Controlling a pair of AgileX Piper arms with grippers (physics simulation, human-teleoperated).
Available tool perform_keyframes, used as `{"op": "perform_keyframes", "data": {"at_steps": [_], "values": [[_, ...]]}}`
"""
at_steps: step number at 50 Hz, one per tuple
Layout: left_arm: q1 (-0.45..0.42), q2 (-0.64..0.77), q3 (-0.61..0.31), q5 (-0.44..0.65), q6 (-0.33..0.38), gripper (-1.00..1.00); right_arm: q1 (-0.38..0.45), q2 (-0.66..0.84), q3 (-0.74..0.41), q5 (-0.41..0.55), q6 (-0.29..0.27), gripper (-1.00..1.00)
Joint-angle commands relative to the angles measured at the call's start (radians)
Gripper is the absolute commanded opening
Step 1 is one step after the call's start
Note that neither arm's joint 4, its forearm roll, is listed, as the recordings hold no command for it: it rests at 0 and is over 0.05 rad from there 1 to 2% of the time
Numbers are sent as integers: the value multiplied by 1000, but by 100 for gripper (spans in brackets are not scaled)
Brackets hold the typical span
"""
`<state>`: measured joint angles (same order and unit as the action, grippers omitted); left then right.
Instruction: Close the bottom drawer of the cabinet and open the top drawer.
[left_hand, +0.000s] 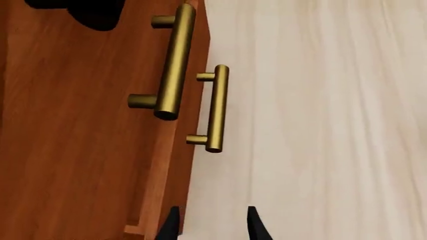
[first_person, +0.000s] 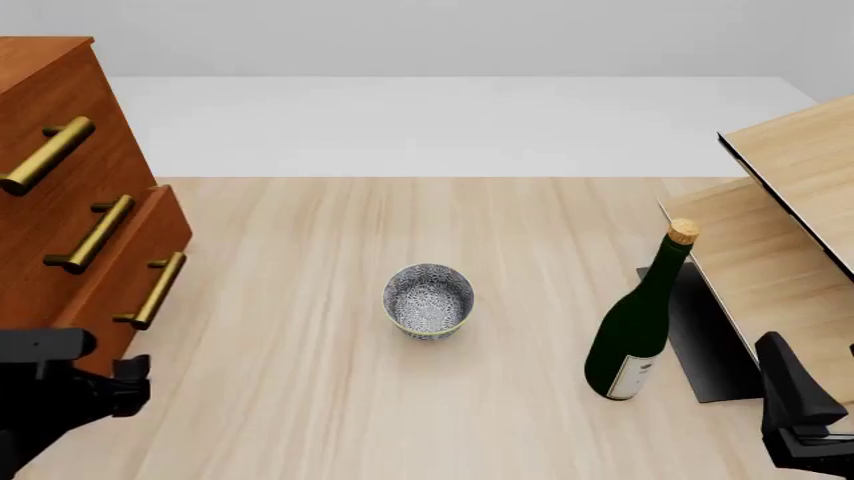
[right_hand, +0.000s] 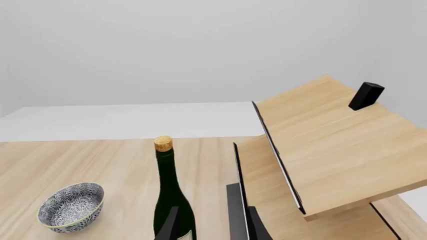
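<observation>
Cabinet (first_person: 54, 170) at counter (first_person: 307, 300) left edge; bottom drawer (first_person: 127, 290) sticks out, top drawer (first_person: 47, 120) flush. Left end effector (left_hand: 212, 225) open, empty, near bottom drawer front. Right end effector (right_hand: 212, 225) open, empty, in front and to the right of bottle (first_person: 641, 320).

Both arms are matte black and blocky; each hand (left_hand: 212, 225) apparently ends in tapered fingers.
</observation>
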<state>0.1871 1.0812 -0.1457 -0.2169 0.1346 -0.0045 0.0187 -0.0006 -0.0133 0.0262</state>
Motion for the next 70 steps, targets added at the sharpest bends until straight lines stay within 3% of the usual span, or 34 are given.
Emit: {"op": "perform_keyframes", "data": {"at_steps": [1,23,41,48,70], "values": [[43,9,5,-29,26,100,1,-2,0,2,0,100],[149,-28,-10,-29,71,100,0,-1,0,1,0,100],[162,-61,0,-19,84,100,0,-2,0,1,-1,100],[146,-53,-3,-17,76,100,1,-2,0,1,-1,100],[-35,-63,-28,38,19,100,1,-2,0,1,-1,100]]}}
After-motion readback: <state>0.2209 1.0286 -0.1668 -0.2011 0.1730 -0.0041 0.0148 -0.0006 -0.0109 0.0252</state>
